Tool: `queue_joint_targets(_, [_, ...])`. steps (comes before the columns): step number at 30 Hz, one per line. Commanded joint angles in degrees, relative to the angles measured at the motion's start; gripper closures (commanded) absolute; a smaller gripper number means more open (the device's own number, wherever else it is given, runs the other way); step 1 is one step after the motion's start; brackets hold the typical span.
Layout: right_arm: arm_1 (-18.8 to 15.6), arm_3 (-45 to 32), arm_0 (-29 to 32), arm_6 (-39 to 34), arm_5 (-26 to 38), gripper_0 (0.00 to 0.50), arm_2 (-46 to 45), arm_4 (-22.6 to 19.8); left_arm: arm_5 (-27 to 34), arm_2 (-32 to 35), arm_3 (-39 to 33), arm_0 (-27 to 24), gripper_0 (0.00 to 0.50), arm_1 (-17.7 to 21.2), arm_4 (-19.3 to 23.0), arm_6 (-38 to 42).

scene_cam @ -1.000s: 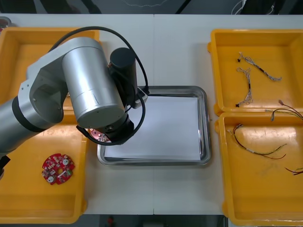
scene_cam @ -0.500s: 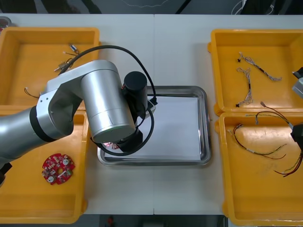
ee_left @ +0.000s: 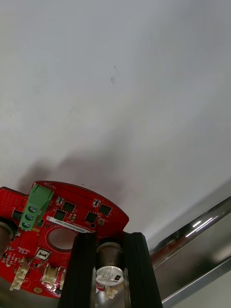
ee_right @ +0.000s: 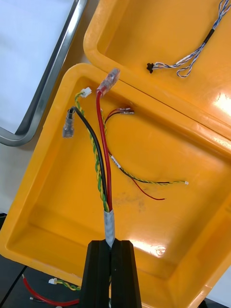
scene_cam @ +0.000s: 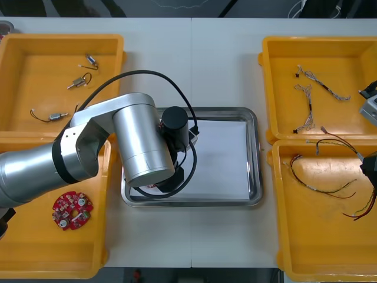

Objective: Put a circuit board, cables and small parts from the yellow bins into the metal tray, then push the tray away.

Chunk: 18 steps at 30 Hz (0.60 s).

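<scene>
Circuit board (ee_left: 77,211) within left gripper (ee_left: 110,243)

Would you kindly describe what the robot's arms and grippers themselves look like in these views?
The left arm is built of smooth, silver-grey cylindrical links with a black band at a joint, a black cylindrical housing near the wrist and a black cable looping outside it. The left gripper and right gripper each have two flat, matte black, rectangular fingers.
</scene>
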Motion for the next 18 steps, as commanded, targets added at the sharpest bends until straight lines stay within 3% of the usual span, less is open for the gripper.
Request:
queue_joint_targets(1, [-2.0, -1.3, -1.2, 1.5, 0.2, 0.5, 0.4, -0.3, -0.7, -0.9, -0.4, -0.3, 0.5, -1.4, -0.7, 6.3])
queue_joint_targets(7, [-2.0, -1.3, -1.2, 1.8, 0.2, 0.5, 0.4, -0.3, -1.0, -0.9, -0.4, 0.5, 0.495, -1.3, -1.0, 6.7])
queue_joint_targets(8, [-2.0, -1.3, -1.2, 1.9, 0.2, 0.5, 0.4, -0.3, -1.0, -0.9, -0.4, 0.6, 0.415, -1.4, -1.1, 6.8])
queue_joint_targets(9, [-2.0, -1.3, -1.2, 1.8, 0.2, 0.5, 0.4, -0.3, -1.1, -0.9, -0.4, 0.7, 0.154, -1.4, -1.3, 7.0])
queue_joint_targets(10, [-2.0, -1.3, -1.2, 1.9, 0.2, 0.5, 0.4, -0.3, -1.2, -1.0, -0.4, 0.8, 0.101, -1.4, -1.5, 7.0])
queue_joint_targets(12, [-2.0, -1.3, -1.2, 1.8, 0.2, 0.5, 0.4, -0.3, -1.5, -0.9, -0.4, 1.0, 0.055, -1.4, -1.8, 7.3])
queue_joint_targets(18, [-2.0, -1.3, -1.2, 1.8, 0.2, 0.5, 0.4, -0.4, -1.5, -0.9, -1.3, 1.0, 0.005, -1.3, -2.1, 8.3])
